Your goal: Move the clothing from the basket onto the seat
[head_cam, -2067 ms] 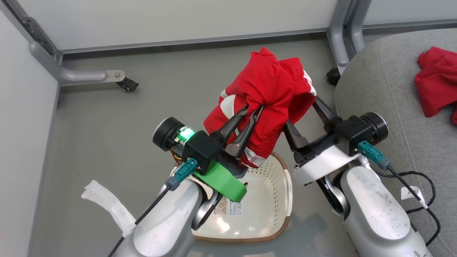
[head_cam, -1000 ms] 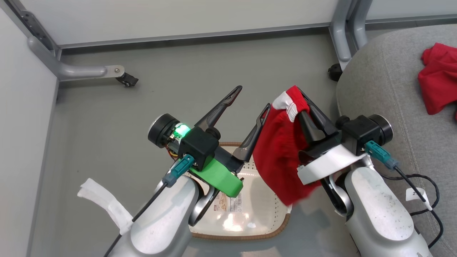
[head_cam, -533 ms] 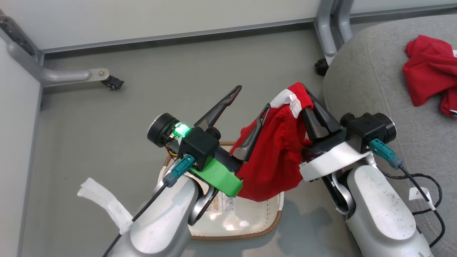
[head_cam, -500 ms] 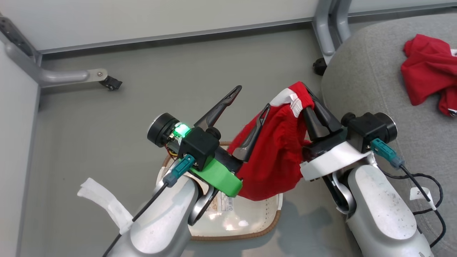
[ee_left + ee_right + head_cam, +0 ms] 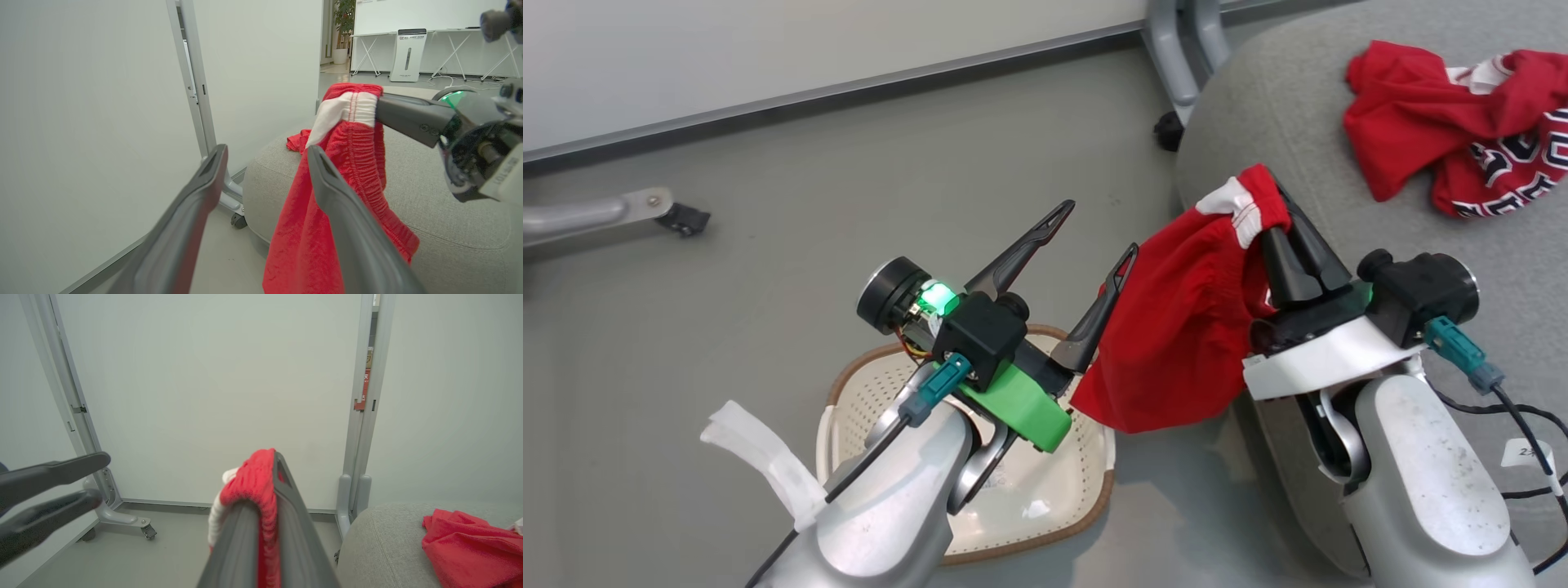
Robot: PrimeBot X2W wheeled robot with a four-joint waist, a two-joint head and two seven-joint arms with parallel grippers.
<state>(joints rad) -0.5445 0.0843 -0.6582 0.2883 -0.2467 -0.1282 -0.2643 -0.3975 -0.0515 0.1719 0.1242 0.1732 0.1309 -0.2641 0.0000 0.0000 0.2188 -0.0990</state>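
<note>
I see the grey floor [image 5: 809, 204] carrying the cream basket [image 5: 854, 408], a metal frame leg [image 5: 621, 208] on a caster, and the grey seat [image 5: 1298, 114] to the basket's right. A crumpled red jersey [image 5: 1413, 131] lies on the seat's far part. A dark cable [image 5: 1515, 408] seems to rest at its near edge.

The red shorts [image 5: 1176, 327] hang in the air, limp and bunched, pinched at the elastic waistband beside the white stripe between the closed fingers of the right tool [image 5: 1278, 200]. Their lower edge dangles just over the right rim of the basket [image 5: 1086, 498]. The basket is cream, perforated and brown-rimmed, and stands upright on the floor. The grey seat [image 5: 1282, 106] is just to its right. The red jersey [image 5: 1445, 139] lies crumpled on the seat, with navy-and-white lettering showing.
</note>
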